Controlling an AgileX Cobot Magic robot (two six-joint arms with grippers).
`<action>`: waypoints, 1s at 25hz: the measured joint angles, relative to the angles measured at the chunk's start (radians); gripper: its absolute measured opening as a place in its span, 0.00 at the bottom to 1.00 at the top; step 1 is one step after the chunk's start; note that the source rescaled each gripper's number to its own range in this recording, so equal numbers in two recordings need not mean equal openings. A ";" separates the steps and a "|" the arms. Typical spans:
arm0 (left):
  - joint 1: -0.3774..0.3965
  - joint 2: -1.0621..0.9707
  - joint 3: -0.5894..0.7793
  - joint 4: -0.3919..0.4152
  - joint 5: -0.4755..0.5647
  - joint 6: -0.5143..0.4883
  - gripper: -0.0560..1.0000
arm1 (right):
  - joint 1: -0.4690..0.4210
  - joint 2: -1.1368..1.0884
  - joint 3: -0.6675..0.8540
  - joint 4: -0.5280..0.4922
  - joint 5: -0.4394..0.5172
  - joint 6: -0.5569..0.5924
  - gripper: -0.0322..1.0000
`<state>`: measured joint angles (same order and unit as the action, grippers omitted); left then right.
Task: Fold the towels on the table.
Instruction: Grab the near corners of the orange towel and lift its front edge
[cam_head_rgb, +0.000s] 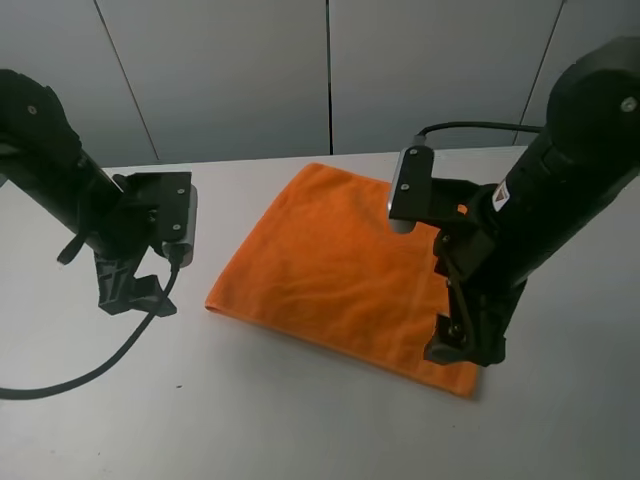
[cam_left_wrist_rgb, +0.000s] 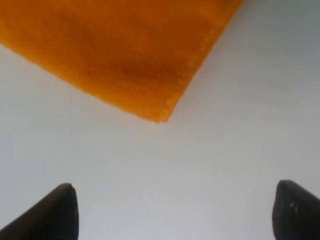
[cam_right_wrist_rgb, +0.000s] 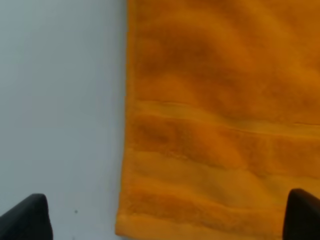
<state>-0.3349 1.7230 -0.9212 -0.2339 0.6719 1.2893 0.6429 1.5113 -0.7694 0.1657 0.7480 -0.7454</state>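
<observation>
Over the white matte table (cam_head_rgb: 300, 430), lower your left pincer (cam_left_wrist_rgb: 175, 215) and right pincer (cam_right_wrist_rgb: 167, 220), both wide, onto near corners of the orange terry-cloth towel (cam_head_rgb: 340, 270).

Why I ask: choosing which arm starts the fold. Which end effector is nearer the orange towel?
Right. The right end effector is over the near right corner of the towel; the left end effector is over bare table, apart from the towel's left corner.

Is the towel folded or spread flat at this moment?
Spread flat: the towel lies on the table, no edge lifted or turned over. Whether it is one layer or already doubled, cannot tell.
</observation>
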 joint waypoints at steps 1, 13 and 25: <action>-0.015 0.003 0.000 0.029 0.000 0.017 0.99 | 0.010 0.015 0.000 -0.002 -0.002 0.004 1.00; -0.047 0.004 -0.006 0.052 -0.026 0.223 0.99 | 0.023 0.103 0.042 -0.035 -0.084 0.004 1.00; -0.094 0.114 0.002 -0.065 -0.107 0.308 0.99 | 0.023 0.145 0.115 -0.044 -0.147 0.077 1.00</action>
<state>-0.4293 1.8370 -0.9193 -0.2988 0.5644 1.5975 0.6659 1.6562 -0.6540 0.1220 0.6009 -0.6682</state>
